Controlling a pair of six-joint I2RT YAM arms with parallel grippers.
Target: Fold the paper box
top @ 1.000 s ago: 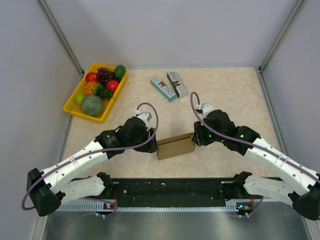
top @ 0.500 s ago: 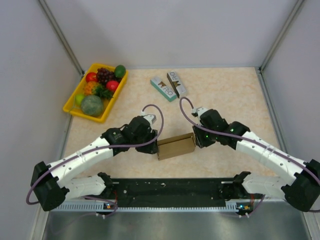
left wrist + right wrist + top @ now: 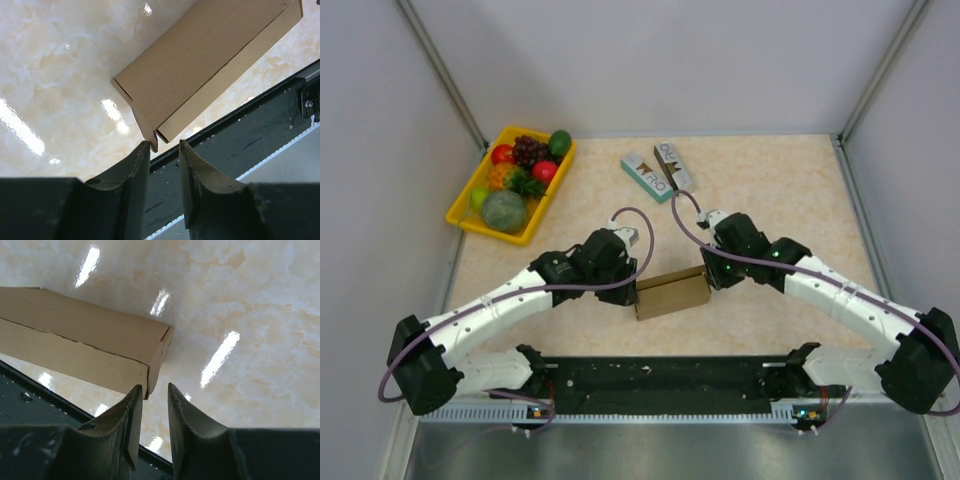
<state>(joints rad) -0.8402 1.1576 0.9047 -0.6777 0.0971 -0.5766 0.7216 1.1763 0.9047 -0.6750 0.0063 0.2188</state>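
Note:
The paper box (image 3: 672,293) is a small closed brown carton lying on the table near the front edge. My left gripper (image 3: 629,289) is at its left end. In the left wrist view the carton (image 3: 210,65) has an end flap (image 3: 145,127) standing out, its tip at the mouth of my left gripper (image 3: 163,146); the jaws stand a little apart and hold nothing. My right gripper (image 3: 709,276) is at the right end. In the right wrist view the carton's corner (image 3: 150,367) sits just off the tips of my right gripper (image 3: 154,388), jaws slightly apart and empty.
A yellow fruit tray (image 3: 465,215) stands at the back left. Two small printed boxes, one teal (image 3: 646,177) and one brown-white (image 3: 674,167), lie at the back centre. The black base rail (image 3: 660,378) runs just in front of the carton.
Both wrists have shifted inward toward the carton's ends. The carton has stayed in place.

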